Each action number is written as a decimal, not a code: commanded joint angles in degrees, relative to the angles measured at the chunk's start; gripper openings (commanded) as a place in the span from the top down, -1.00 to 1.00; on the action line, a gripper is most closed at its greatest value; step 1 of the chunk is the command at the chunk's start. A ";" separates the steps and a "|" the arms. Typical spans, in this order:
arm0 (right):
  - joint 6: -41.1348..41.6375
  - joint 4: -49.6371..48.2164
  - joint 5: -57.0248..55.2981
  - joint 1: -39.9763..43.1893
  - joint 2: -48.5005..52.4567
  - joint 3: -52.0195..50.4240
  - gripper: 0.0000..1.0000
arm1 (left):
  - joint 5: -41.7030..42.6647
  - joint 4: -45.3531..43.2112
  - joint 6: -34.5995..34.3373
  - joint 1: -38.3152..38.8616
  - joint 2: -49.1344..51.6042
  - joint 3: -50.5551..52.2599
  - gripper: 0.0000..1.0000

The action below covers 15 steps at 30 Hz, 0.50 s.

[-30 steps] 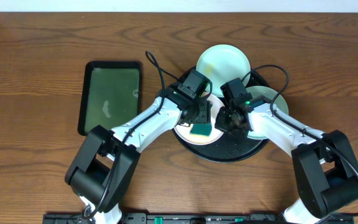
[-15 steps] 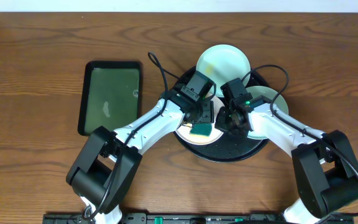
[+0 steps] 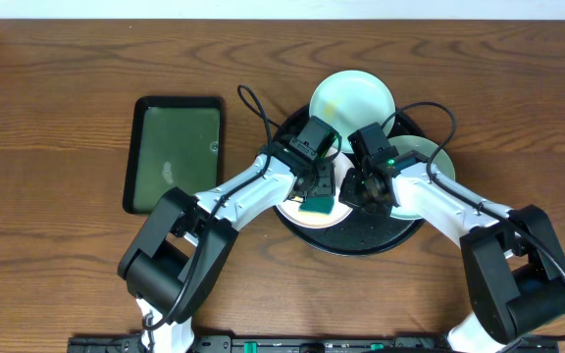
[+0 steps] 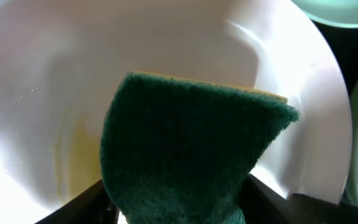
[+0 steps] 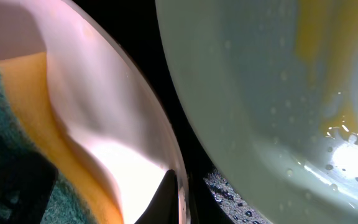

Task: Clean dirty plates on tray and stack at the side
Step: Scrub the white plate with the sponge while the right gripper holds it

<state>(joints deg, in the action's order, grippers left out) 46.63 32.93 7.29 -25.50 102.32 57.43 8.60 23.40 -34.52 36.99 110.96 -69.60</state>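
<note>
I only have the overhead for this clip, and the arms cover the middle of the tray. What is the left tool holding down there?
Observer: In the left wrist view, the left tool is shut on a green sponge held inside the white plate.
Operator: Is that plate dirty?
Observer: Yes. A faint yellowish smear shows on it beside the sponge.
Operator: And the mint plate by the right arm?
Observer: In the right wrist view, the mint plate has a yellow streak across it.
</note>
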 commanded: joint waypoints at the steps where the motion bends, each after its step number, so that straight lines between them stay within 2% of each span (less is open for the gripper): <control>1: -1.09 0.04 0.70 0.35 1.51 -0.42 0.92 | -0.33 0.46 -0.28 0.07 1.05 0.98 -0.11; 9: -1.09 0.02 0.68 0.35 1.51 -0.42 0.92 | -0.76 0.50 -0.28 0.07 -2.71 0.90 -0.11; 11: -1.11 0.02 0.68 0.35 1.51 -0.42 0.91 | -1.25 0.68 -0.28 0.09 -2.97 0.92 -0.23; 15: -1.46 0.02 0.68 0.35 1.51 -0.42 0.91 | -2.51 1.55 -0.28 0.11 -2.95 0.92 -0.36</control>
<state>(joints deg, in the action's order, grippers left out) 46.44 32.91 7.29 -25.50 102.32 57.43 8.05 24.34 -34.61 36.97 109.47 -69.60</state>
